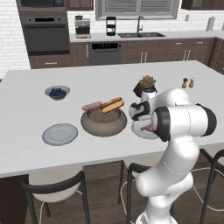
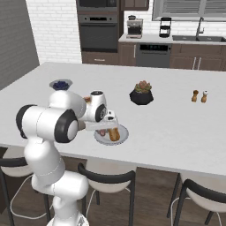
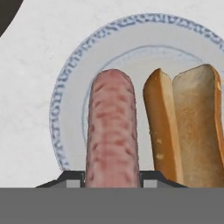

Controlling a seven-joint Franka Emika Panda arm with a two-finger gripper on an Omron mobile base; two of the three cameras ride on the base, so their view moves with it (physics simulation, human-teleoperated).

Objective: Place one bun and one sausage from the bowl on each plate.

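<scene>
The grey-brown stone bowl [image 1: 103,122] stands mid-counter with a pink sausage [image 1: 91,106] and a bun [image 1: 112,105] resting across its far rim. To its left lies an empty plate [image 1: 60,134]. On the right a blue-rimmed plate [image 3: 74,87] carries a split toasted bun [image 3: 188,127]. Beside that bun a second sausage [image 3: 112,131] lies lengthwise just over the plate, with my gripper [image 3: 111,181] shut on its near end. From the right base camera the gripper [image 2: 103,128] hangs low over this plate [image 2: 122,134], the bun [image 2: 114,133] next to it.
A small bowl of blue berries [image 1: 57,92] sits at the back left. A potted succulent [image 1: 146,85] stands just behind the right plate, and two shakers [image 1: 188,82] further right. Dark stools [image 1: 52,188] line the counter's near edge.
</scene>
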